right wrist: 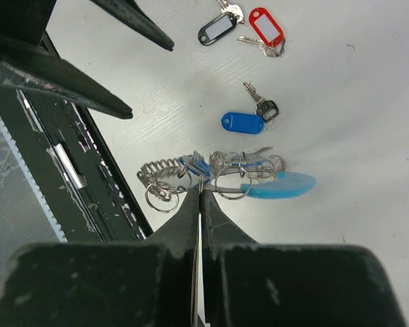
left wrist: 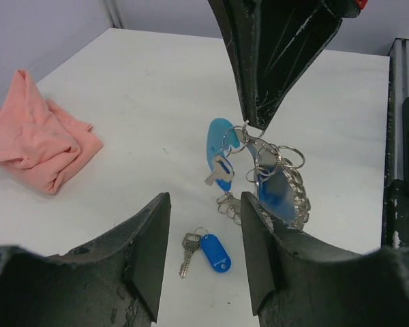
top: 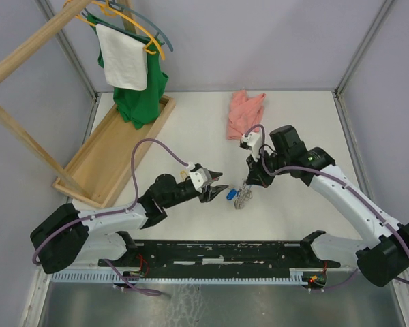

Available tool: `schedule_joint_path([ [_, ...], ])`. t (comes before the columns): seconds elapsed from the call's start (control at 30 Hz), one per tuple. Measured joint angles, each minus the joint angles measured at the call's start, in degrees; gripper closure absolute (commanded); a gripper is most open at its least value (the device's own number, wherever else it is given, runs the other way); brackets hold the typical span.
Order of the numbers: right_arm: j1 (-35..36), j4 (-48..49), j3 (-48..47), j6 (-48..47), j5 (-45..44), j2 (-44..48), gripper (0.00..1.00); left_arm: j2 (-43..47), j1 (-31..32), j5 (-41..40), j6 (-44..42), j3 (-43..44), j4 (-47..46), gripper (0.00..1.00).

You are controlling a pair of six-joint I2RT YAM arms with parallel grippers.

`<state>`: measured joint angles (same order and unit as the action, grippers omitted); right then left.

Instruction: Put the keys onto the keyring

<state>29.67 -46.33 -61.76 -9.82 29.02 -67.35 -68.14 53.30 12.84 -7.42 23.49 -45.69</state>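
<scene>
While the right gripper has its jaws pressed together with no gap, it seems to pinch one ring of the keyring at the centre of the right wrist view, though the exact grip point is hidden behind the finger tips. In the left wrist view the keyring stands upright right of centre, hanging from that gripper's tip, with its lower rings well above the table. Its light-blue tag sticks out to the right in the right wrist view.

The left gripper is partly open and holds nothing. In the left wrist view the blue-tagged key lies flat on the table in the gap between its two fingers, at lower centre, just left of the keyring and apart from it.

At the top of the right wrist view a black-tagged key and a red-tagged key lie side by side on the table, well apart from the keyring.

In the top view a pink cloth is bunched above centre. At the left a wooden tray holds the foot of a rack with a green shirt and a white towel on hangers
</scene>
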Motion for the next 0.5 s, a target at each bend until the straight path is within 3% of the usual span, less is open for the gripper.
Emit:
schedule_joint_path([
  [0.2, 0.61, 4.61, 3.67, -4.26, 2.43, 2.93, 0.99, -0.9, -2.58, 5.25, 0.0, 0.31, -0.28, 0.53],
  [0.5, 0.61, 19.91, 15.63, -3.78, 6.91, 10.58, 0.99, -6.93, -2.75, 11.02, 0.07, 2.84, -3.26, 0.58],
])
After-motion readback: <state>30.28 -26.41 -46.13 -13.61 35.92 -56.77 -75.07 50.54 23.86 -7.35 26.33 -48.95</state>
